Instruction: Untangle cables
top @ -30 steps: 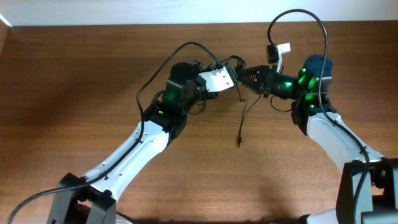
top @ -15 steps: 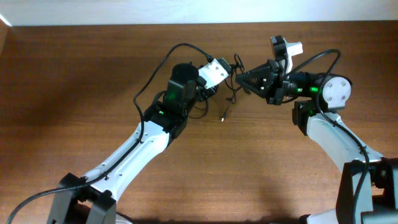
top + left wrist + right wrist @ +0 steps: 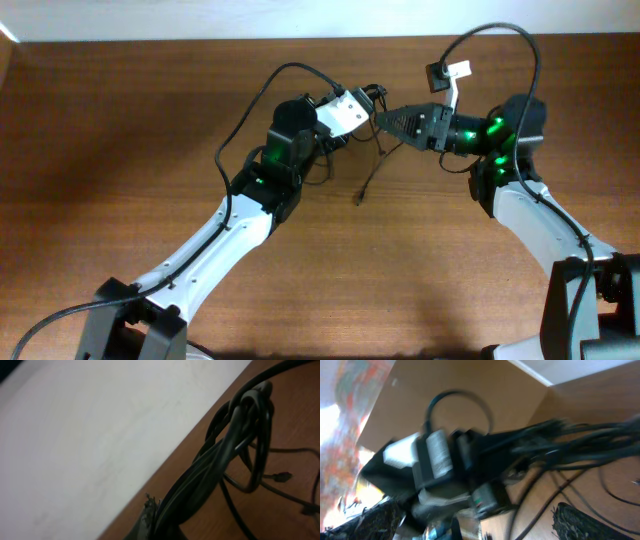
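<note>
The left gripper and right gripper sit either side of the cables. One plug end hangs just below them over the table.

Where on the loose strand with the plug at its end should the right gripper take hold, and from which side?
On the straight part of the loose strand just above its plug, from the right gripper's side, open jaws across the cord. There it runs alone over the table, apart from the bundle that the left gripper holds, so likely nothing else gets caught.

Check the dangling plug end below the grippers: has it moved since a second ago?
Yes. The dangling plug has shifted left in the overhead view and nearer the table's far edge.
</note>
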`<move>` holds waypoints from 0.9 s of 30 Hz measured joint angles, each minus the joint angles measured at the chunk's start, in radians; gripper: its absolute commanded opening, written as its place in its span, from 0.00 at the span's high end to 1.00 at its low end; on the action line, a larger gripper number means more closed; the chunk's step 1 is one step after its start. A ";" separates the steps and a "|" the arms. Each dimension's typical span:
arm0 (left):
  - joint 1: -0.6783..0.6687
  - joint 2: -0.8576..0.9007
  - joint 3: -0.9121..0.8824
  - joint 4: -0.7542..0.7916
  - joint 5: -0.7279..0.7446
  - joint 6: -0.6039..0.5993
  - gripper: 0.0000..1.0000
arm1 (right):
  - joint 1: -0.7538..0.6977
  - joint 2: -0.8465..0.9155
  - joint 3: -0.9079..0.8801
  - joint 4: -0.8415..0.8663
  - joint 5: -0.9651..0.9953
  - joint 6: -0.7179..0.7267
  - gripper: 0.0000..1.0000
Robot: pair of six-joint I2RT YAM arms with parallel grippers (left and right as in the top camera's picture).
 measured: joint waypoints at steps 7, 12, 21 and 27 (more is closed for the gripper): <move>-0.001 0.000 0.000 0.031 0.031 0.158 1.00 | 0.000 0.000 0.000 -0.080 0.109 0.000 0.12; -0.004 0.000 0.000 0.040 0.064 0.174 1.00 | 0.000 0.000 0.000 -0.130 0.172 0.002 0.68; -0.004 0.000 0.000 0.046 0.111 0.177 1.00 | 0.000 0.000 0.000 -0.157 0.183 0.001 0.96; -0.004 0.000 0.000 0.042 0.114 0.165 1.00 | 0.000 0.000 0.000 -0.156 0.183 0.001 0.96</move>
